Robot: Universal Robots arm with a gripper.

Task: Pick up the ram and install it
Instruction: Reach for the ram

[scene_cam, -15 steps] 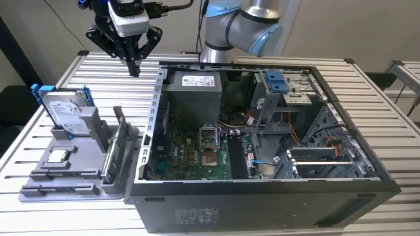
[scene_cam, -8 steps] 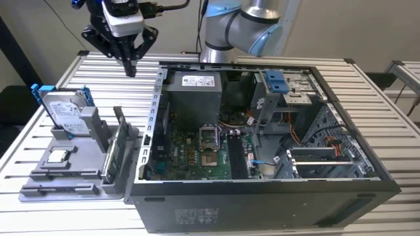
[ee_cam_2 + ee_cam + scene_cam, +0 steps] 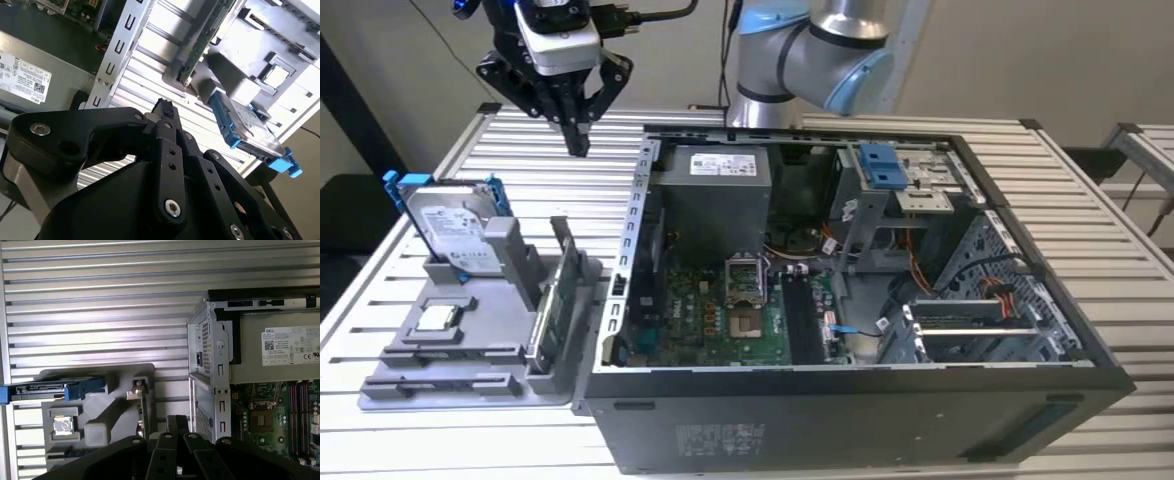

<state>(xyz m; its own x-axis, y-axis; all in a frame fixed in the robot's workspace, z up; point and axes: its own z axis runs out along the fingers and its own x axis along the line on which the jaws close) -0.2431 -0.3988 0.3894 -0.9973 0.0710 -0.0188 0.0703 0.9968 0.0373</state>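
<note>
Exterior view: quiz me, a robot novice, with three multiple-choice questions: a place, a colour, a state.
1. Where is the gripper? A inside the case; B above the table, outside the case; C down on the floor.
2. The frame around the hard drive is: A blue; B red; C yellow.
3. The ram is: A in the gripper; B lying on the hard drive; C standing in the grey holder.
Answers: B, it hangs over bare slats; A, blue clips edge the silver drive; C, it stands on edge there, untouched.
</note>
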